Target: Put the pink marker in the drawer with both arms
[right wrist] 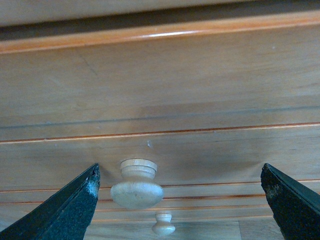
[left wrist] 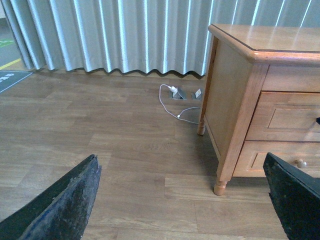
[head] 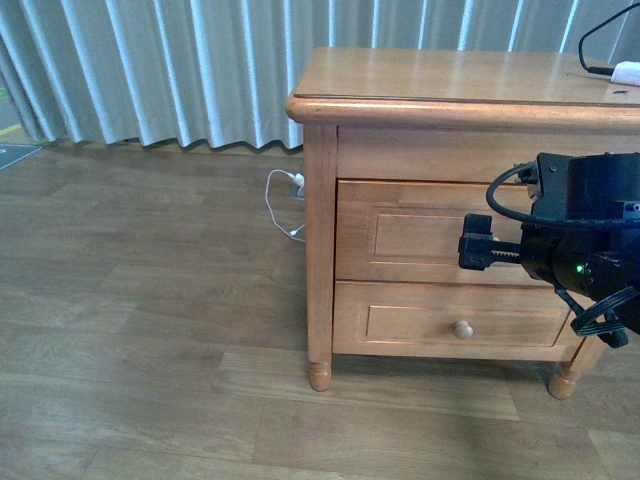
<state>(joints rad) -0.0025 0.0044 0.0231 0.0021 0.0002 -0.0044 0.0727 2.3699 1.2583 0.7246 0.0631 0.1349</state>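
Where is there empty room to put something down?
The cabinet top is bare wood from its left edge nearly across; only the far right corner is taken, by a black cable and a white thing. The floor left of the cabinet is open. By the drawer, the right gripper crowds the knob.

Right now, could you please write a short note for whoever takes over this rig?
Right hand: open, in front of the upper honey-coloured wooden drawer, fingers either side of its small round pale knob, not gripping.
Left hand: open, empty, over the wood floor beside the cabinet.
Pink marker: not visible in any view.
Done: approach to the knob.
Left: grip the knob, pull the drawer open, find the marker, put it inside.
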